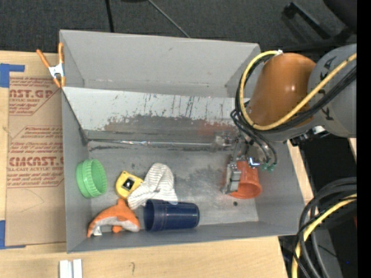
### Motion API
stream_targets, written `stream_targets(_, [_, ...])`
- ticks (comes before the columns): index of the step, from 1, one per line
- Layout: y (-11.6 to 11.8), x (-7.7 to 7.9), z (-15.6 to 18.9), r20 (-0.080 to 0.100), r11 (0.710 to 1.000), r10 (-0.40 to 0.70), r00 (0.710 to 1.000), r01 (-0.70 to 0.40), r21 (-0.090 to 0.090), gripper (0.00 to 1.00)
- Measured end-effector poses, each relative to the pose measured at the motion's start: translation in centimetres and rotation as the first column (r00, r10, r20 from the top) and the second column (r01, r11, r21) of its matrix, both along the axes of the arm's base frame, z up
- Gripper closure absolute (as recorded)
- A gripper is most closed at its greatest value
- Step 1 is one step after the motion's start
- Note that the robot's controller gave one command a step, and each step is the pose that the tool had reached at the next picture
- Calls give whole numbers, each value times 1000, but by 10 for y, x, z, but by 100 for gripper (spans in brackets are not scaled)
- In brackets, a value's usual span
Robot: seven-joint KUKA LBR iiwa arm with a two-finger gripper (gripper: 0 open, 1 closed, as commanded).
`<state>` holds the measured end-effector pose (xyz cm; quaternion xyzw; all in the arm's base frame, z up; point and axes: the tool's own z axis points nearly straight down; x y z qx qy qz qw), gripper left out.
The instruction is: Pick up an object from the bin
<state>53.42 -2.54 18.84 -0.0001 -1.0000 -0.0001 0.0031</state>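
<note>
1. Camera view, layout: the grey metal bin (174, 68) stands on a wooden bench (174, 259). Its floor is scuffed and bare through the middle.
2. Camera view, arm: it comes in from the right, with an orange cover (284, 91) and yellow-and-black cables on the wrist. The gripper (234, 181) is down at floor level in the right part of the bin.
3. Camera view, task's thing: a small orange cup (251, 187) lies tipped on the bin floor, right side, touching the gripper on its right. It is well apart from everything else in the bin.
4. Grip state: cannot tell whether the gripper is spread, closed or round the cup wall, because the wrist and cables hide the contact. No hold on the cup can be confirmed.
5. Camera view, other contents, all at lower left:
   - a green round lid (91, 178);
   - a small yellow tape measure (127, 183);
   - a white knitted cloth (155, 184);
   - a dark blue cup (171, 215) on its side;
   - an orange-and-white toy (113, 220) near the front wall.
6. Step in hand, as a judgement: the grasp itself, with the gripper at pick height against the orange cup.
7. Next move calls for, as a judgement:
   - a firm closure on the cup's thin wall or rim;
   - then a straight lift, clear of the right-hand bin wall.
   The cup looks light and rounded, so it could roll or slip out if pinched off-centre.
</note>
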Motion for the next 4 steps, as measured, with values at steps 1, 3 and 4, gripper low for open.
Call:
stream_targets(1, [0,2,5,8,1000,1,1000,-1,-1,0])
stream_targets(3, [61,-21,-89,7,986,164,986,-164,1,0])
stream_targets(4, [124,-34,-108,-7,998,68,998,-68,-4,100])
